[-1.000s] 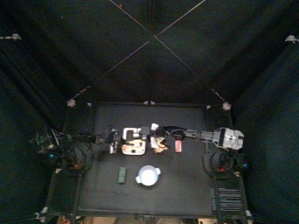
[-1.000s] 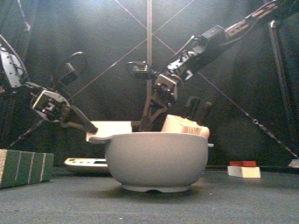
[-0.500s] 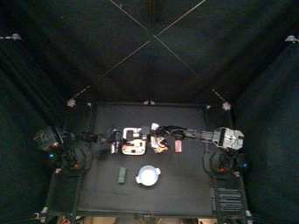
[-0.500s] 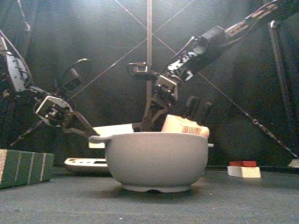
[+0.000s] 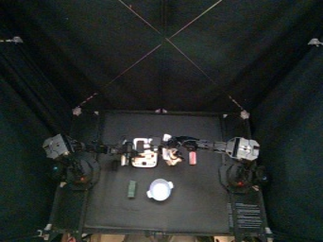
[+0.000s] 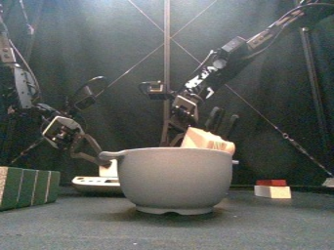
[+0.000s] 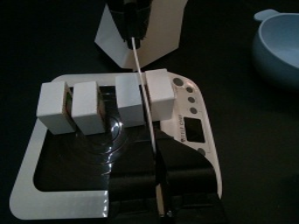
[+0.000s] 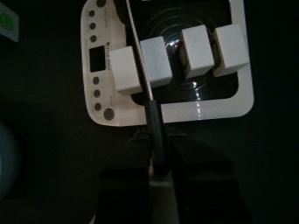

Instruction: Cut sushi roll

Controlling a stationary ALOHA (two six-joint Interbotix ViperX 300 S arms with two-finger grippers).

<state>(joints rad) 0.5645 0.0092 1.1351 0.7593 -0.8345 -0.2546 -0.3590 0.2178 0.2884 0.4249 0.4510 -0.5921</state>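
The white sushi roll (image 7: 84, 105) lies as a row of blocks on a white cutting board (image 7: 47, 188) left of the table's middle (image 5: 145, 151). My right gripper (image 8: 158, 153) reaches in from the right (image 5: 168, 147) and is shut on a knife. The knife's blade (image 8: 135, 52) sits between the block at the board's scale-marked end and the one beside it (image 7: 140, 87). My left gripper (image 7: 158, 171) is at the board's left side, jaws together. I cannot tell whether it touches the board. In the front view the bowl hides part of the board.
A grey-blue bowl (image 6: 170, 181) stands at the table's front (image 5: 161, 190), with a green block (image 6: 26, 186) to its left. A white knife block (image 6: 209, 142) stands to the right of the board. A small red and white piece (image 6: 271, 187) lies to the right.
In the front view my left gripper has sunk lower. A white slab that showed beside it above the bowl's rim is now lower, its end still showing left of the bowl. The right arm has barely moved.
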